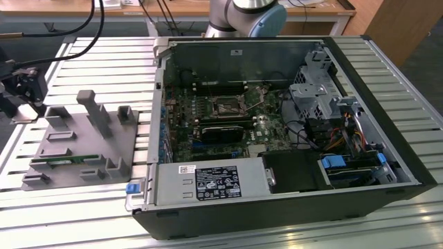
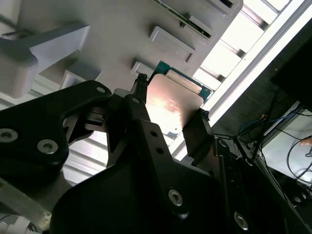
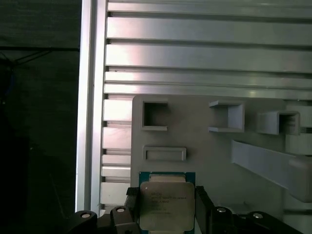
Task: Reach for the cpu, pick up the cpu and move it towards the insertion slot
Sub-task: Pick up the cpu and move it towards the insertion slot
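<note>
Here, cpu in the hand, grey fixture pockets just beside.

Exterior view: oblique, high, over computer case and grey tray. Both wrist views: close, past the hand, same tray.

Table: silver metal, built of long parallel slats.
Exterior view's left: grey fixture plate lying flat on the slats.
Exterior view's right: open black computer case on its side, just beside the plate.
</note>
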`<state>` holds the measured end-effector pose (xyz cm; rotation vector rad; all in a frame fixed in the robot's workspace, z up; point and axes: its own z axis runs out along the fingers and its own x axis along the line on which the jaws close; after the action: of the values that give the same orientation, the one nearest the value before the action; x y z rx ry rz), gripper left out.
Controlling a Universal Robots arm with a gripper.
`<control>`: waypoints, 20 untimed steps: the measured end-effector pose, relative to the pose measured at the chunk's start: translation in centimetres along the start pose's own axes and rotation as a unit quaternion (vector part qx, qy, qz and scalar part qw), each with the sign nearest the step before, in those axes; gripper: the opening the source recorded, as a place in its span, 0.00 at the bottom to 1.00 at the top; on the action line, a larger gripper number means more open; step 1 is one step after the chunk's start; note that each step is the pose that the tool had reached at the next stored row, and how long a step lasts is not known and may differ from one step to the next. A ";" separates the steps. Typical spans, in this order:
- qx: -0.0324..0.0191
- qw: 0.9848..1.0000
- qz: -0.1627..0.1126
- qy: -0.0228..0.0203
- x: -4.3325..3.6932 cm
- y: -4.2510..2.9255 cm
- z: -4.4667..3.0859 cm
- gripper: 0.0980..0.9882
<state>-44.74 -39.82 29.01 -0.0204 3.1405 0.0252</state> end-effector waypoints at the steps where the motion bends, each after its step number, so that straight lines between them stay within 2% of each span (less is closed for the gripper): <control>1: 0.000 1.000 0.000 0.000 0.00 0.00 -0.13 0.50; 20: 0.001 1.000 0.000 0.000 0.00 0.18 -2.15 0.50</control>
<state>-44.74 -39.68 31.16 -0.0203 3.1405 0.0226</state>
